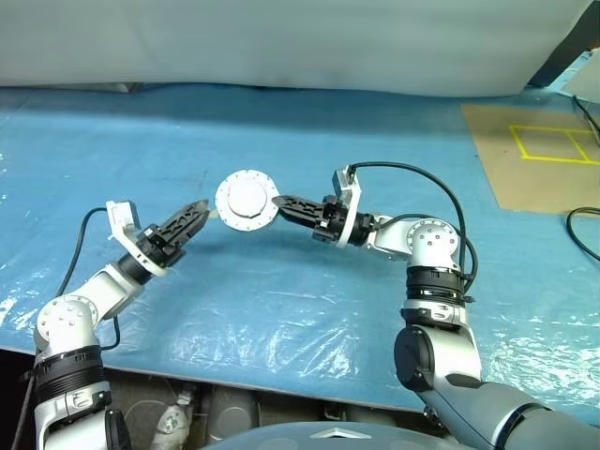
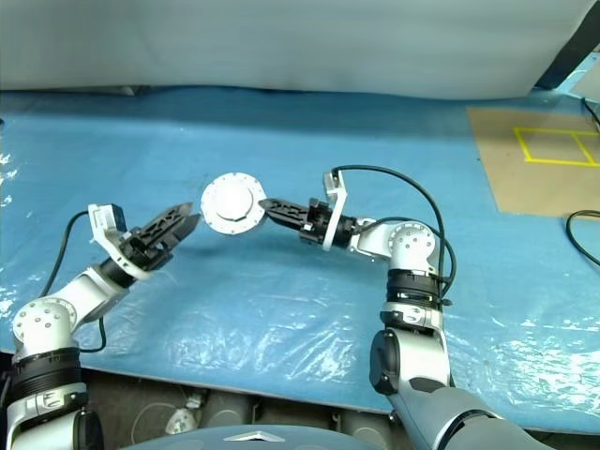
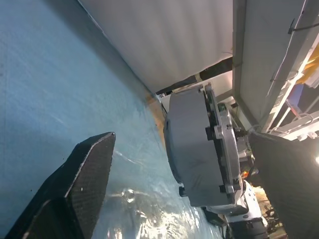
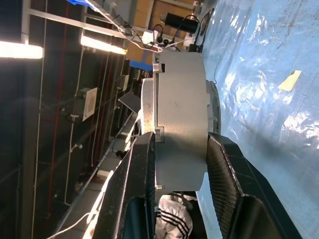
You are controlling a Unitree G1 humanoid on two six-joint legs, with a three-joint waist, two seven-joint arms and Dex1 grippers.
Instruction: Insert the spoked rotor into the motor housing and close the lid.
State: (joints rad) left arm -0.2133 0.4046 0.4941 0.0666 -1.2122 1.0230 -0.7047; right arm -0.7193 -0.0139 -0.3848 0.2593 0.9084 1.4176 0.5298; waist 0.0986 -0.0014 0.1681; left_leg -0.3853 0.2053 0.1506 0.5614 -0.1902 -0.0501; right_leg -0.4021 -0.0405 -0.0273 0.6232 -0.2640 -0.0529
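While the right gripper clamps it from the right, the motor housing hangs above the blue sheet, near the middle of the scene

Housing: a round silver puck with a notched rim, its pale flat face turned up toward the head camera; seen edge-on from the wrists as a thick grey drum with a finned plate against one face

Right gripper: its two black fingers are clenched on the housing's two flat faces, at its right edge, arm reaching in from the right

Left gripper: jaws spread wide, holding nothing, tips just left of the housing's rim and apart from it

Sheet: crinkled blue plastic over the table

Far right: brown board with yellow tape square
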